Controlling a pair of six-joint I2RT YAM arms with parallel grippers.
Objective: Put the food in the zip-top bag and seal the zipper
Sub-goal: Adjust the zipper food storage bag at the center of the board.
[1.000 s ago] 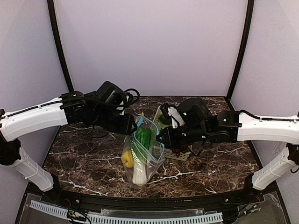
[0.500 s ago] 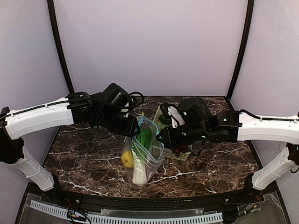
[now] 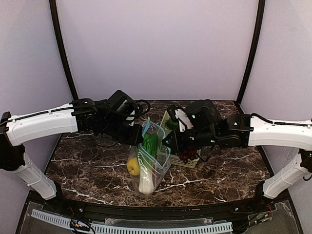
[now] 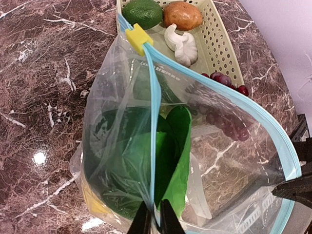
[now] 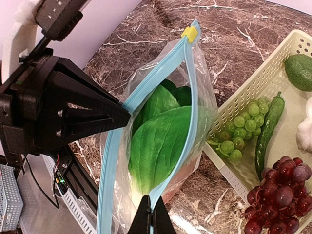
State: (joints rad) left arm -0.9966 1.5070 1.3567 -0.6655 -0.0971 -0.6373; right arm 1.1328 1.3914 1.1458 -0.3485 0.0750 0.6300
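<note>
The clear zip-top bag (image 3: 152,158) stands between my arms with its mouth held apart. Inside are a leafy green (image 5: 161,139), its white stalk (image 3: 145,184) and a yellow lemon (image 3: 132,166). My left gripper (image 4: 155,222) is shut on one side of the teal zipper (image 4: 154,122). My right gripper (image 5: 151,217) is shut on the other side of the zipper (image 5: 192,102). The yellow slider (image 4: 138,36) sits at the far end of the zipper. The left gripper (image 3: 138,134) and right gripper (image 3: 168,144) face each other across the bag.
A pale green lattice basket (image 5: 265,78) lies right behind the bag. It holds green grapes (image 5: 239,131), purple grapes (image 5: 278,195), a long green piece (image 5: 267,134), a lime (image 4: 142,13), a brown potato (image 4: 182,15) and a white bulb (image 4: 183,45).
My left arm has swung a little to the right, towards the bag. The bag's top has shifted slightly with it. Both grippers have kept their hold.
</note>
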